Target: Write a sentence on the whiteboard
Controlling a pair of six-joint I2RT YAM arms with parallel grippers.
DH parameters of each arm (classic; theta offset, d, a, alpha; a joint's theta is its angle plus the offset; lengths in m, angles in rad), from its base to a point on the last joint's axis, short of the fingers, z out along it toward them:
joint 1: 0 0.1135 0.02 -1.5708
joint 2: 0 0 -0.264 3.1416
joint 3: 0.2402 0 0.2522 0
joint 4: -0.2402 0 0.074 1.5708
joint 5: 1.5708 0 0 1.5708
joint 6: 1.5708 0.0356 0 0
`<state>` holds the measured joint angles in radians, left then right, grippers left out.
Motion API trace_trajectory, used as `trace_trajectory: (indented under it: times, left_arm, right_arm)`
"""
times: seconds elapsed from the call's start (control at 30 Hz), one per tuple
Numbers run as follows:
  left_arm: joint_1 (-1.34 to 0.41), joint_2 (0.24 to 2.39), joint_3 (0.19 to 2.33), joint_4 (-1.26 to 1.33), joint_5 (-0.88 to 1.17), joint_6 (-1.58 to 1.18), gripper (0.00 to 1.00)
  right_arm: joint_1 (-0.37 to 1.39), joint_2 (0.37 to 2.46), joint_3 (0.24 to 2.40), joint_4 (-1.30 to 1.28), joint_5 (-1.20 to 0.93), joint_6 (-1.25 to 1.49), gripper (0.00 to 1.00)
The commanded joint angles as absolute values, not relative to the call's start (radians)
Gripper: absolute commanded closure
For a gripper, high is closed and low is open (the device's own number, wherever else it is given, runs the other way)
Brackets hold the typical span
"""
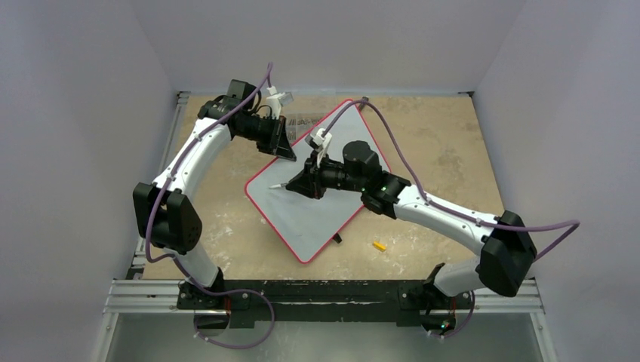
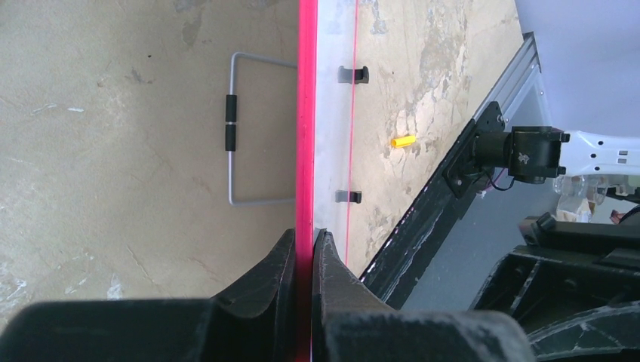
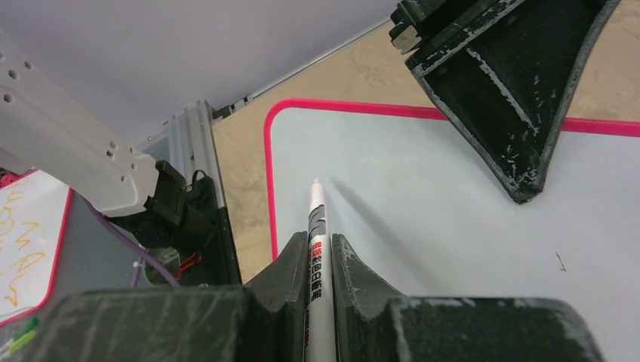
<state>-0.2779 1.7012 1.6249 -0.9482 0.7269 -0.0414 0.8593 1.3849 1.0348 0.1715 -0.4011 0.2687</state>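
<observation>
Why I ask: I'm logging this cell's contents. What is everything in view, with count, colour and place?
whiteboard: one, pale grey with a red frame, no lettering on it, standing tilted mid-table
feet: two seen, black, along one whiteboard edge
marker pen: one, white with print, tip over the whiteboard
yellow piece: one, small, perhaps a cap, on the table near the whiteboard's near corner
wire stand: one, grey wire with black grips, on the table behind the whiteboard
second board: one, red-framed with orange scribbles, beyond the table's edge
table: one, scuffed beige
left gripper: black, shut on the whiteboard's red edge
right gripper: black, shut on the marker pen
</observation>
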Motion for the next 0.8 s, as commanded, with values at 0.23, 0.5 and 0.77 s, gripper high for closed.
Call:
trace_trajectory:
  times: [0.23, 0.5, 0.77]
  left_arm:
    - [-0.295, 1.677, 1.603, -0.960, 0.530, 0.016, 1.00]
    - [-0.295, 1.665, 1.601, -0.958, 0.526, 0.013, 1.00]
    - [-0.295, 1.666, 1.603, -0.960, 0.525, 0.013, 1.00]
  right_arm:
    - [0.896, 1.457, 1.146, 0.243, -0.370, 0.265, 1.00]
    - [0.896, 1.494, 1.166, 0.232, -0.322, 0.277, 1.00]
    - [0.897, 1.499, 1.127, 0.238, -0.322, 0.288, 1.00]
